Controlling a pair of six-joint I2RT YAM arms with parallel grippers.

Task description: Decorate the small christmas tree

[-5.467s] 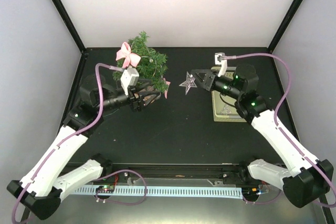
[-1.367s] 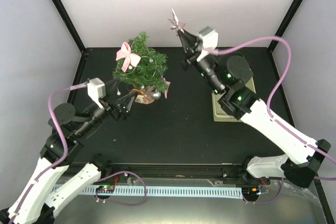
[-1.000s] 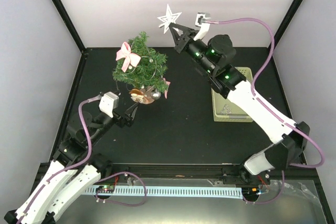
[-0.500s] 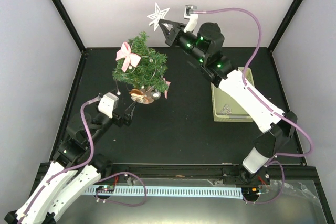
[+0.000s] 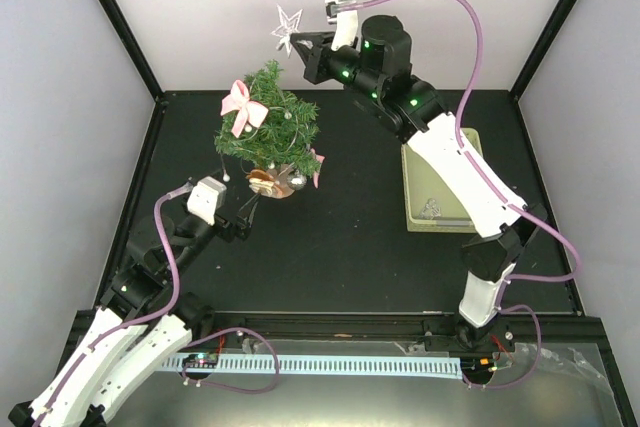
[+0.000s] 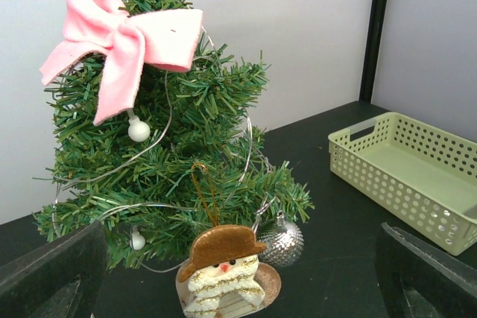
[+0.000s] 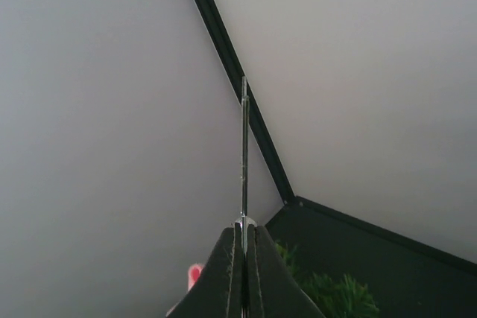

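The right gripper [image 5: 303,47] is pinched shut on the lower edge of a thin white star [image 5: 288,27], which stands straight out beyond its fingertips and shows only as a sliver edge-on in the wrist view. The small christmas tree [image 5: 270,122] lies below those fingertips and slightly to the left. It also stands directly ahead of the left gripper [image 5: 245,215], whose jaws gape wide, hold nothing and stay apart from the tree. The likeliest trouble is at the crown. The star is held by a narrow nip, so pressing it into the springy needles could twist it in the fingers or let it slip out. A descent off the tip would catch the pink bow [image 5: 243,107] or the bead wire beneath. A downward push could also rock the tree, since I judge it to be light on its small base and nothing steadies it. The tree stands upright, with its long axis vertical and its tip pointing up toward the star.
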